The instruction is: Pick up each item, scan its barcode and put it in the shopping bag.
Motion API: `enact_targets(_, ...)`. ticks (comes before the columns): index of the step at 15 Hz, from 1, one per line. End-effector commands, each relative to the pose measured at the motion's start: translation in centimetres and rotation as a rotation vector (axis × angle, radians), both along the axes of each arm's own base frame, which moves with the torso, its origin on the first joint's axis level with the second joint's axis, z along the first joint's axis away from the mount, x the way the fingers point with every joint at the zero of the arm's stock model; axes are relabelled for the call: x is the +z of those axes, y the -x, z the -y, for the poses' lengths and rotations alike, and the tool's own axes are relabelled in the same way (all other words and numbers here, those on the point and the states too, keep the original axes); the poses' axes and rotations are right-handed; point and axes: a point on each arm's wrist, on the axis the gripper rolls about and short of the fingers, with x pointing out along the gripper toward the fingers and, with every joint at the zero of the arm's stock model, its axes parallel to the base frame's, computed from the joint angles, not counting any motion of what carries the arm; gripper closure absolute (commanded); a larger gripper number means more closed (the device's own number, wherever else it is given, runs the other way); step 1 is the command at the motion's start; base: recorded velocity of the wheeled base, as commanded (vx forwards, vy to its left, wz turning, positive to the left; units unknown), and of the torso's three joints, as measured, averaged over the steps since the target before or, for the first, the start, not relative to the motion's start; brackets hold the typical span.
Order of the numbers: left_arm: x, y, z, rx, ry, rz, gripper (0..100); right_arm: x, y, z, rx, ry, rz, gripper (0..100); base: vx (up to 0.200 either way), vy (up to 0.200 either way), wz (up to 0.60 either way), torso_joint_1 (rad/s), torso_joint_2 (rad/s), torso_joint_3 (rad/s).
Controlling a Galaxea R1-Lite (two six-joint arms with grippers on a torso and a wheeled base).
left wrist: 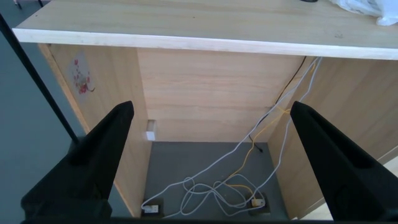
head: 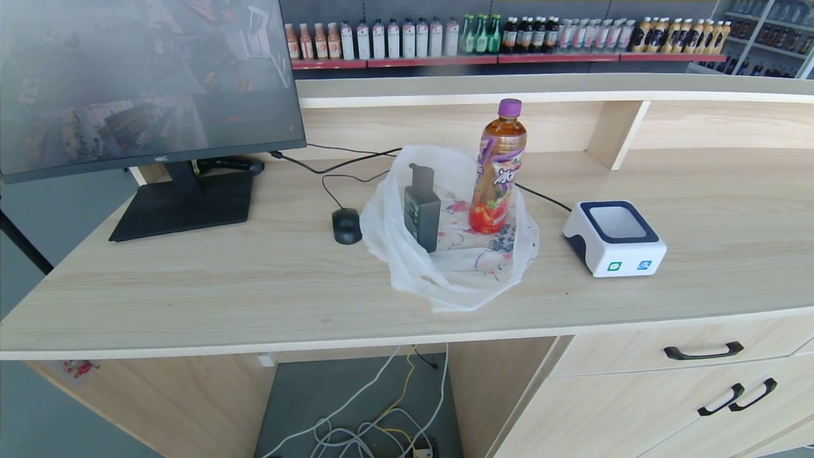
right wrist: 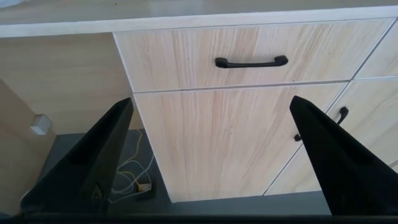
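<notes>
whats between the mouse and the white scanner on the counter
The plastic shopping bag, holding a tea bottle and a dark pump bottle, in the head view.

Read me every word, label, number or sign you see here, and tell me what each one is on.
Nothing reads surely.
Monitor: small logo on the lower bezel, too small.
Tea bottle: large white characters on the label, blurred.
Dark pump bottle: pale label panel, blurred.
Scanner: a green and a blue icon, no words.
Shelf bottles: labels too small.
</notes>
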Motion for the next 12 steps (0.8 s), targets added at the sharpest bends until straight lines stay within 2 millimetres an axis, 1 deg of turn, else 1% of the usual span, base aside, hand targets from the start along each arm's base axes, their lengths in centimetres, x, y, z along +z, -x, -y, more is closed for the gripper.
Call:
enact_targets(1, 0.00, 0.00, 0.00, 0.001, -0.001, 0.000, 0, 0.00, -0.02, 0.00, 0.000, -0.001, -0.002, 0, 0.000, -0.200, 0.00, -0.007, 0.02, 0.002)
enact_targets(12, 0.00, 0.00, 0.00, 0.002, 0.005, 0.000, 0, 0.00, -0.02, 0.00, 0.000, -0.012, -0.002, 0, 0.000, -0.200, 0.00, 0.004, 0.00, 0.001)
